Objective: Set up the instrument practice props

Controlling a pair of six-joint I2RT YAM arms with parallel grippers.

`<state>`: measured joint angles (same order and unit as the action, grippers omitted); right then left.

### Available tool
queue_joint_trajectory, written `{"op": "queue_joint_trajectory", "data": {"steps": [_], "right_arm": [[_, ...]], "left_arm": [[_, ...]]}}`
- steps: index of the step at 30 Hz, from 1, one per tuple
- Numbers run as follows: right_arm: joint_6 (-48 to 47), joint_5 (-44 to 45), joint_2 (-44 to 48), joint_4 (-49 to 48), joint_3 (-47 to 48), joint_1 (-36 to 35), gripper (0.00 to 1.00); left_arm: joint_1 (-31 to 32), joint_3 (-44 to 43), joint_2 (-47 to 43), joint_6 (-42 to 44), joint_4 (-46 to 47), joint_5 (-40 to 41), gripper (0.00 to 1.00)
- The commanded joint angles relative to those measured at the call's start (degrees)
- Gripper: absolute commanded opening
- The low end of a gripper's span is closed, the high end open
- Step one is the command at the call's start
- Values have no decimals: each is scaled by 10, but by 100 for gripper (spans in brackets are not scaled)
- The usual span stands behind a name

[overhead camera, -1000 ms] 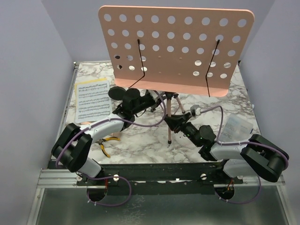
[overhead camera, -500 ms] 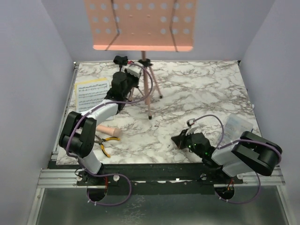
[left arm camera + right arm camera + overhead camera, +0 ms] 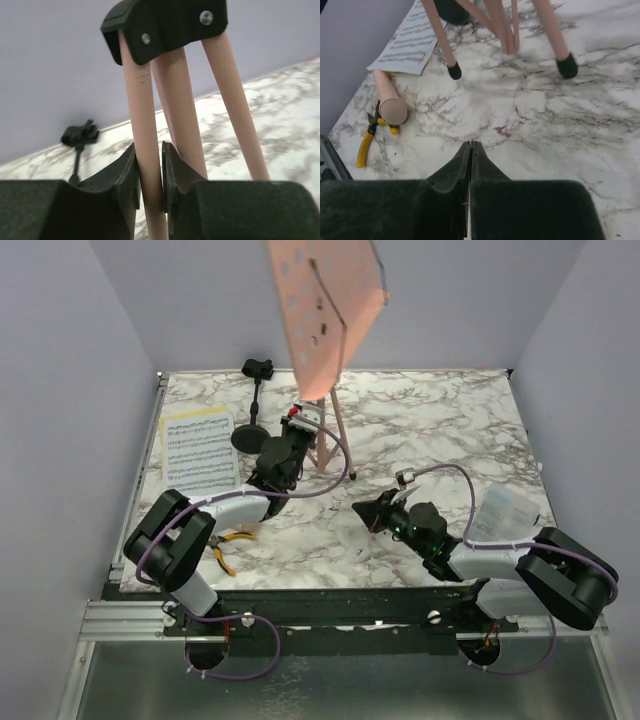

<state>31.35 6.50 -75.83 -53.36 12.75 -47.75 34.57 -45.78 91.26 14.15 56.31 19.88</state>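
The pink perforated music-stand desk [image 3: 325,310] stands high on its pink tripod pole [image 3: 337,415], turned nearly edge-on to the top camera. My left gripper [image 3: 306,434] is shut on one pink tripod leg [image 3: 148,175] below the black hub [image 3: 165,22]. My right gripper [image 3: 366,512] is shut and empty, low over the marble, in front of the tripod feet [image 3: 454,71]. The black mic stand [image 3: 251,430] stands left of the tripod. The sheet music [image 3: 198,450] lies at the left. The beige microphone [image 3: 390,100] lies beside it; my left arm hides it from the top view.
Yellow-handled pliers [image 3: 230,540] lie near the front left edge, next to the microphone in the right wrist view [image 3: 367,137]. A clear plastic box [image 3: 500,512] sits at the right. Lavender walls close in the back and sides.
The stand has turned, so the desk now shows almost edge-on, and it shifted right and nearer. My left gripper came nearer with it. My right gripper moved up and left toward the centre.
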Motion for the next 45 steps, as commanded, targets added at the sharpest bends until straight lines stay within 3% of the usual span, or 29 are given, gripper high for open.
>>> {"op": "queue_joint_trajectory", "data": {"steps": [1, 2, 3, 5, 6, 8, 10, 15, 19, 26, 34, 40, 45], "right_arm": [[-31, 27, 53, 70, 15, 25, 10], [-42, 37, 76, 108, 24, 25, 21], [-60, 47, 100, 138, 35, 25, 43], [-90, 63, 132, 188, 57, 30, 72], [-101, 55, 136, 192, 66, 43, 80], [-105, -3, 131, 198, 95, 86, 87], [-117, -51, 104, 194, 129, 114, 89], [-150, -61, 51, 240, 230, 125, 89], [-92, -130, 34, 254, 274, 170, 88], [-150, -220, 30, 58, 279, 176, 88], [-180, -249, -62, -225, 282, 175, 84], [-209, -278, -100, -277, 314, 158, 83], [-232, -269, -102, -235, 354, 141, 82]], "left_arm": [[28, 20, -20, 65, 18, -43, 0], [28, 25, -23, 55, 17, -43, 0], [28, 33, -26, 44, 18, -46, 0], [27, 46, -29, 21, 18, -59, 0], [27, 50, -29, 5, 16, -66, 0], [27, 51, -24, -25, 15, -76, 0], [27, 48, -21, -46, 12, -86, 0], [27, 63, -27, -87, 4, -98, 0], [27, 62, -32, -91, -23, -109, 0], [27, 52, -44, -99, -56, -143, 0], [28, 48, -48, -101, -67, -156, 0], [28, 37, -49, -92, -81, -164, 0], [32, 31, -44, -89, -89, -169, 0]]}}
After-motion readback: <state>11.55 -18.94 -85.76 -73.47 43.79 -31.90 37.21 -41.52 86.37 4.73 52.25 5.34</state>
